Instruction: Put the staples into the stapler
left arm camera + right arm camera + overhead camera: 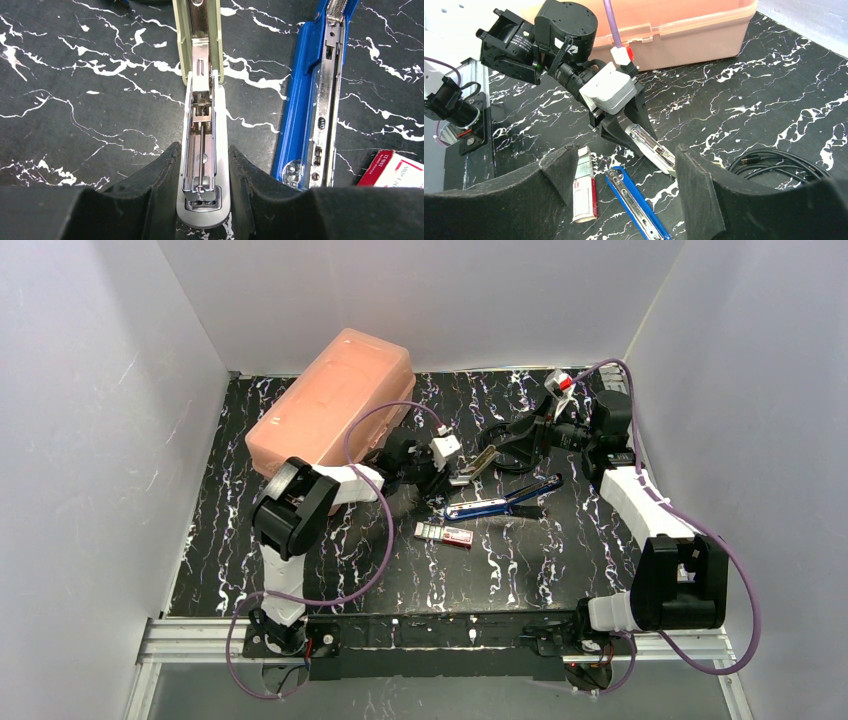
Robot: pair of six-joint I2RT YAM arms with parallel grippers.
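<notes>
Left gripper — clamping pale stapler.

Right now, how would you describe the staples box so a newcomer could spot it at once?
Start at the large salmon-pink case at the back left, then come toward the arms, past the opened blue stapler. Just nearer lies the staples box: small, flat, red cardboard with a pale label, unlike the long metal stapler beside it.
</notes>
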